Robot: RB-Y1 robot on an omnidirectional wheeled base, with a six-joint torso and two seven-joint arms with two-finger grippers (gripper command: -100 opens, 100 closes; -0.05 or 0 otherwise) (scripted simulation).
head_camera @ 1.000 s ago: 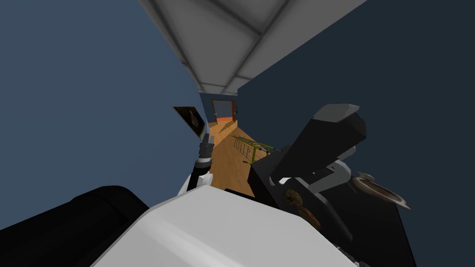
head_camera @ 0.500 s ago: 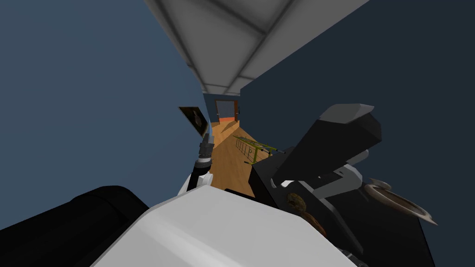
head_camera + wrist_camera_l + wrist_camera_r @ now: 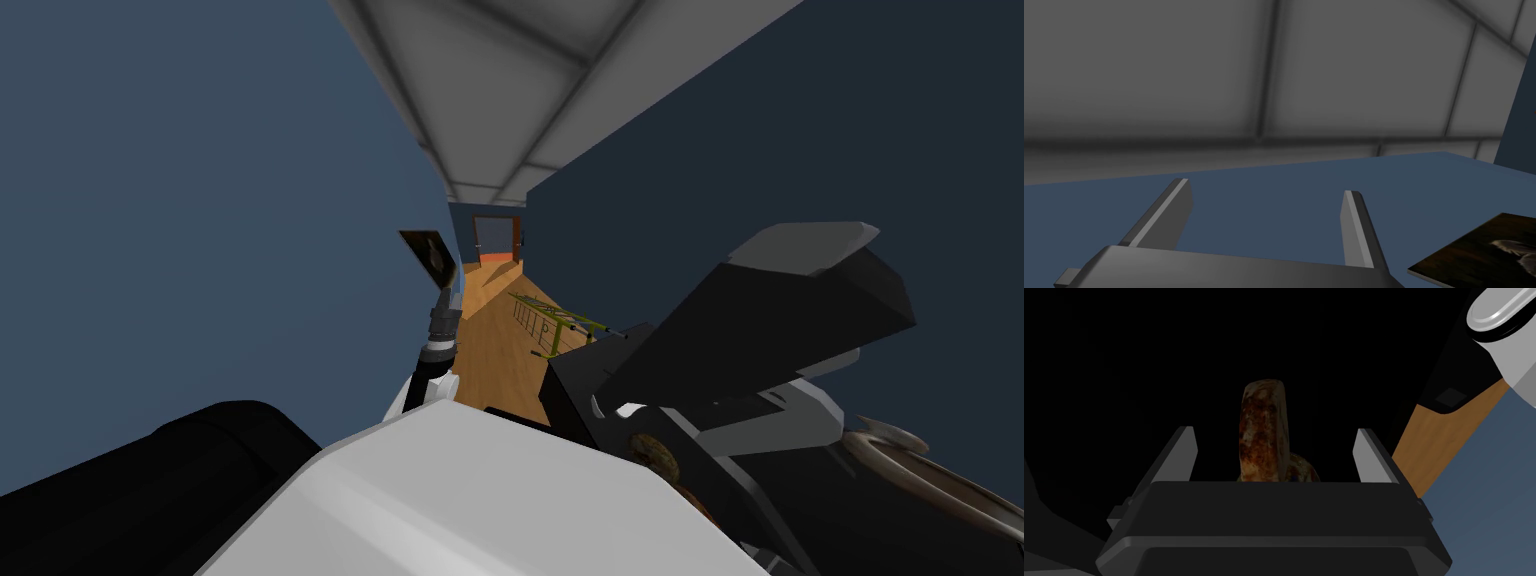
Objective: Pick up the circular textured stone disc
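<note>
My whole body has moved and turned a little since a second ago: the far doorway (image 3: 497, 235) sits further across the picture, the dish (image 3: 930, 475) has slid out toward the corner, and the right arm (image 3: 790, 310) looms larger than it did.

Now the hand camera. The right gripper (image 3: 1276, 432) is spread wide, and the stone disc (image 3: 1264, 433) is right there between the fingers (image 3: 1186, 450). It stands on edge, so its rim faces the camera. It is mottled brown and tan, rough-looking, with a paler band along the top. There is a gap on each side of it, so neither finger is touching and nothing is gripped. Tucked low just beside the disc is a second mottled piece (image 3: 1301, 470), half hidden behind the gripper's dark body. Around them is plain black.

From the head camera, a brown speckled lump (image 3: 655, 455) lies on the black surface (image 3: 880, 530), just under the right arm's dark bulk. I cannot tell from here whether it is the disc or the other piece. The dish rests on the same black surface, well apart from the lump, out toward the far side.

Past all that, a wooden floor (image 3: 500, 345) runs down a narrow hallway to the doorway, with a green rack (image 3: 555, 320) lying along it.

The left gripper (image 3: 1265, 186) is raised ahead of me beside the blue wall, its fingers standing wide apart and holding nothing.
</note>
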